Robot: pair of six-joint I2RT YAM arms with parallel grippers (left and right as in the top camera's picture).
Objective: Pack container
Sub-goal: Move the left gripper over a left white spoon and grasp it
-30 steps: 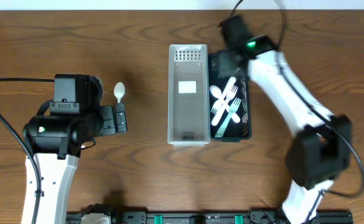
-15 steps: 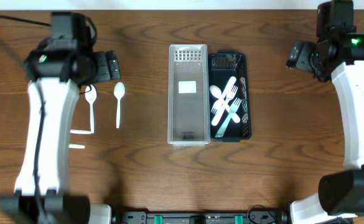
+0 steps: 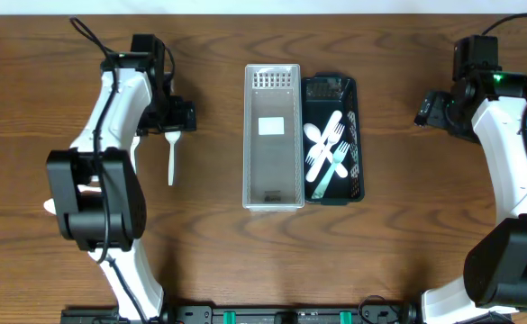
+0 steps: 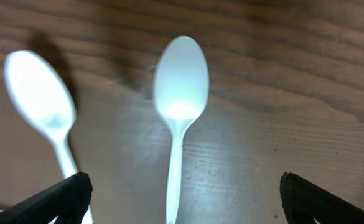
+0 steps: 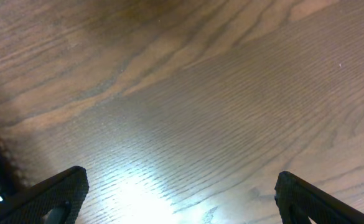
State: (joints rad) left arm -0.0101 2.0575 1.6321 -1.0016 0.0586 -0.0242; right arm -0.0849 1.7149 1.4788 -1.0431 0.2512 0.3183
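Spoon: the white spoon (image 4: pixel 177 134) lies on the table right under the left gripper (image 3: pixel 180 117), well apart from the black tray (image 3: pixel 360 144) which holds the other cutlery.
Long axis: parallel to the long side of the tray. In the wrist view the handle passes between the two fingers.
Nearer arm: the left one. The right gripper (image 3: pixel 428 108) is beyond the tray, over bare wood.
Left gripper: wide open and holding nothing.
Right gripper: wide open and empty.
Risk: a second spoon (image 4: pixel 42 93) lies just beside one finger and, I think, could be caught.
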